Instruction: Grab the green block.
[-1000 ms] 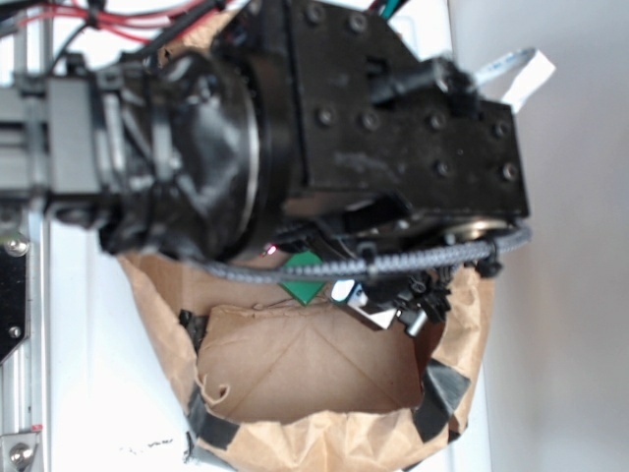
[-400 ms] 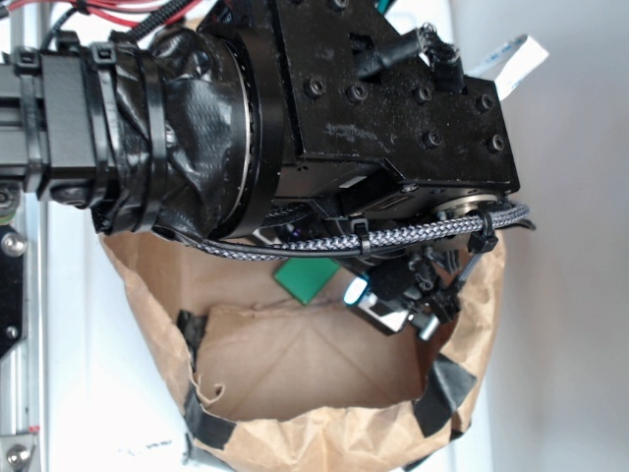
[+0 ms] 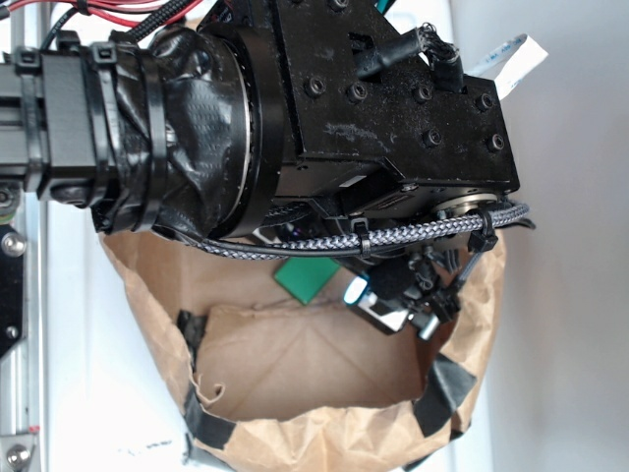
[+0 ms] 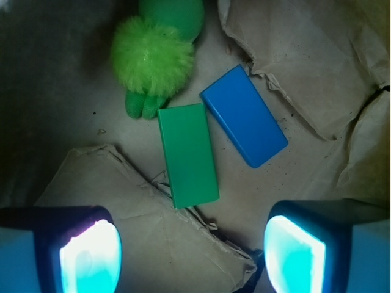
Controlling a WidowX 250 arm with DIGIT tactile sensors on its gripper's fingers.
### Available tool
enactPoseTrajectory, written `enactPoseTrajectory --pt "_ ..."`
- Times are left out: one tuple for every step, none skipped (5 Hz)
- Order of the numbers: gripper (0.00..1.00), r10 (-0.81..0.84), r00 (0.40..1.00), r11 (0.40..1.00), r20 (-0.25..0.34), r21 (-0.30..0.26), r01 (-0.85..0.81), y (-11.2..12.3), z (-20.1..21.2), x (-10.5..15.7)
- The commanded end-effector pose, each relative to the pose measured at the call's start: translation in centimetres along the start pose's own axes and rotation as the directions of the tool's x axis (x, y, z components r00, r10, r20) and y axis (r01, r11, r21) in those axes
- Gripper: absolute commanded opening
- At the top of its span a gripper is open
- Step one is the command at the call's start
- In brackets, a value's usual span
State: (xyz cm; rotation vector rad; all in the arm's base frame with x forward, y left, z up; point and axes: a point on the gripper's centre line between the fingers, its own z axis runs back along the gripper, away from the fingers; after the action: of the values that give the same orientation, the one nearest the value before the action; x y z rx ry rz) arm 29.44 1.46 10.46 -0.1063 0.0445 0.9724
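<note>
The pincer hangs spread wide and empty, its two fingers at the bottom of the wrist view. The green block lies flat on the paper bag floor just ahead of the gap, roughly centred, long axis running away from the pincer. The blue block sits just beside its right edge, the plush toy at its far end.

arm shifted from a second ago, more of green block showing
</note>
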Motion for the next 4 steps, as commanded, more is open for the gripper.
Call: enactPoseTrajectory --pt "1.0 -0.005 0.991 0.999 0.133 -0.037 0.01 1.0 -1.8 0.9" --pt "1.0 0.023 0.991 0.998 0.133 -0.06 -0.015 0.5 -1.8 2.1" --pt "1.0 0.003 0.991 0.998 0.132 -0.058 0.005 0.3 -2.9 3.0" --pt "1.0 -0.023 0.991 0.997 0.132 -0.067 0.032 0.5 -3.4 3.4"
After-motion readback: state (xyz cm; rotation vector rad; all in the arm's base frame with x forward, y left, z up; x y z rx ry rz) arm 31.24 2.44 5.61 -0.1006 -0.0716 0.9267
